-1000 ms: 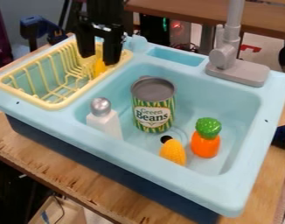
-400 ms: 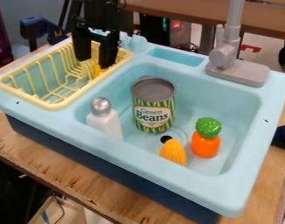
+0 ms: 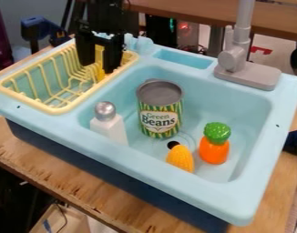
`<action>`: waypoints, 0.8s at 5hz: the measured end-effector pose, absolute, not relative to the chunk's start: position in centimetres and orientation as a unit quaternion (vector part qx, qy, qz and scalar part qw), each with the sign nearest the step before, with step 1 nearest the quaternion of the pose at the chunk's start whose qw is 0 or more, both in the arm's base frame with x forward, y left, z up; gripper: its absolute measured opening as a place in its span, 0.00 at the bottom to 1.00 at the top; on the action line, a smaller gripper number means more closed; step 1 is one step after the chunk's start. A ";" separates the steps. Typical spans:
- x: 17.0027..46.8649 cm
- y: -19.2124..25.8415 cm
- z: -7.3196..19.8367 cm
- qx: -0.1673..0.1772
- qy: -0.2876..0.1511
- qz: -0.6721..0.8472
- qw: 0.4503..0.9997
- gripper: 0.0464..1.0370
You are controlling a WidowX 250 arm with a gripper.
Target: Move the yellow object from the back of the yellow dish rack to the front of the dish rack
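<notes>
The gripper has been lowered slightly; the loose items in the basin have been left in place. A wooden table is used as the support surface. On it, a light blue toy sink with a dark blue lower body is placed. A yellow dish rack is fitted at the left end of the sink. A grey faucet is mounted at the rear rim. The gripper is positioned over the rear part of the rack, with its fingers set apart. A green beans can is stood upright in the basin. A white bottle with a silver cap is located nearer the front left wall. An orange toy with a green top is placed right of the drain hole, and yellow toy corn is set just in front of the hole. A yellow object is seen in the rack, between the fingers; whether it is touched cannot be told.
</notes>
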State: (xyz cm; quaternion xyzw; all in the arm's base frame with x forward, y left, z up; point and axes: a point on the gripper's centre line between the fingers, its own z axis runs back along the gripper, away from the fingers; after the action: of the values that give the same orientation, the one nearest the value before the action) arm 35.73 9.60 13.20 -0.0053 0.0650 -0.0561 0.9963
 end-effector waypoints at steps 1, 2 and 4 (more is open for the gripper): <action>35.9 9.5 13.2 -0.007 0.061 -0.060 0.996 0.68; 36.0 9.0 13.2 -0.009 0.061 -0.064 0.996 0.45; 36.0 8.2 13.2 -0.001 0.055 -0.062 0.997 0.37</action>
State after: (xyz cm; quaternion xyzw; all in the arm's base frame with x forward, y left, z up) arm 35.99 8.24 13.18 -0.0013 0.0554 -0.0617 0.9966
